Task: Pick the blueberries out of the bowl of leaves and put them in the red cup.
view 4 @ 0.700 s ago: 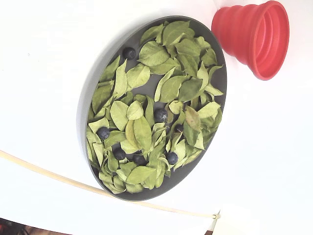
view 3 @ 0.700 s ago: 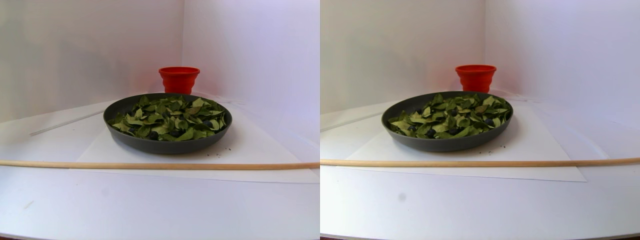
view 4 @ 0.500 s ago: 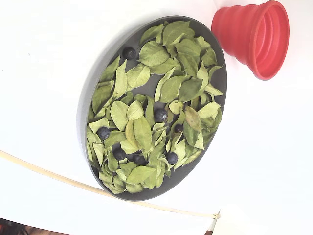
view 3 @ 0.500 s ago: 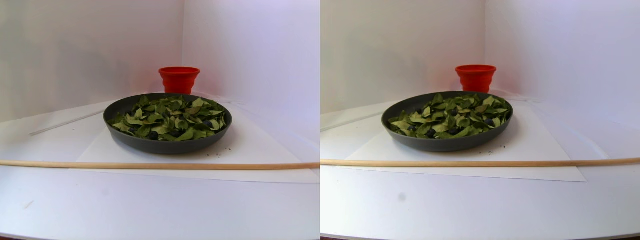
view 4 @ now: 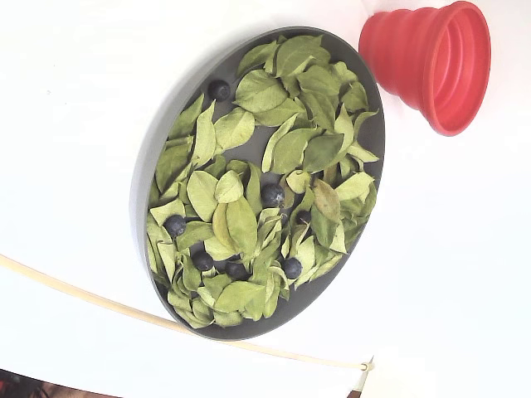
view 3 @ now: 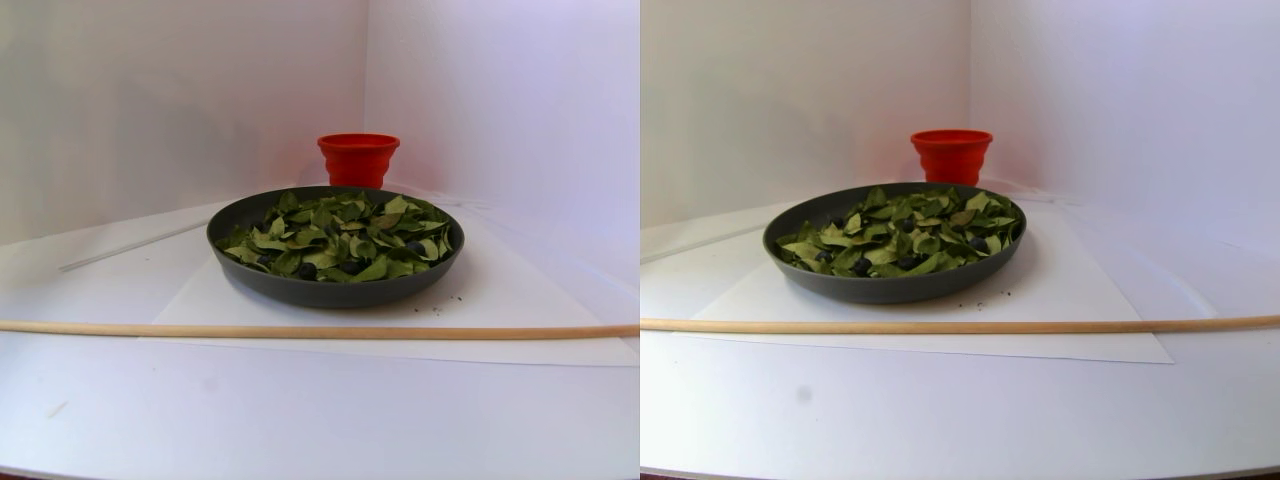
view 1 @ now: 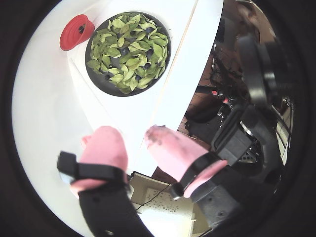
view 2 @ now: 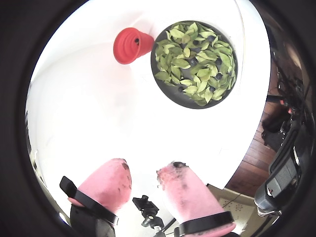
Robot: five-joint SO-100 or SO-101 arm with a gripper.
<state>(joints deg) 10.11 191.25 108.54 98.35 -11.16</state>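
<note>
The dark grey bowl point(view 4: 143, 199) point(view 3: 330, 292) point(view 1: 98, 84) point(view 2: 168, 95) is full of green leaves point(view 4: 241, 224) point(view 3: 340, 240) point(view 1: 128, 49) point(view 2: 197, 59). Several dark blueberries point(view 4: 272, 195) lie among them, one near the rim point(view 4: 219, 89). The red cup point(view 4: 427, 62) point(view 3: 358, 160) point(view 1: 74, 32) point(view 2: 131, 45) stands upright just beside the bowl. My gripper point(view 1: 129, 131) point(view 2: 144, 165) appears only in both wrist views. It hangs high above the table, well away from the bowl. Its pink-padded fingers are open with nothing between them.
A thin wooden stick point(view 3: 300, 331) point(view 4: 124, 311) lies across the table in front of the bowl. The bowl sits on a white sheet point(view 3: 500, 300). White walls close the back corner. Dark equipment point(view 1: 247, 123) lies beyond the table edge.
</note>
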